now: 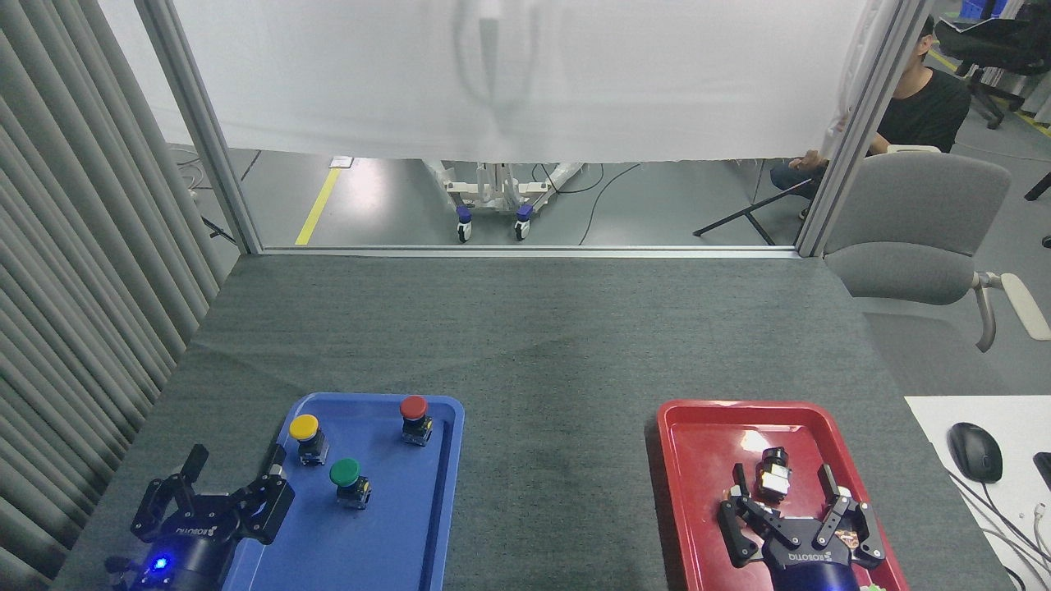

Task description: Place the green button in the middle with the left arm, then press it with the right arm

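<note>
The green button (346, 479) stands upright in the blue tray (410, 525), near its centre, between the yellow button (305, 437) and the red button (414, 419). My left gripper (236, 460) is open at the tray's left edge, its fingers empty, a short way left of the green button. My right gripper (783, 478) is open above the red tray (698, 460), with a small black and white part (773, 474) lying between its fingers but not gripped. The middle (558, 427) of the dark grey cloth lies bare between the two trays.
A grey curtain (74, 246) runs along the table's left side. A grey chair (920, 230) stands beyond the right edge, with a seated person (920, 107) behind it. A white desk with a mouse (975, 451) adjoins the right side.
</note>
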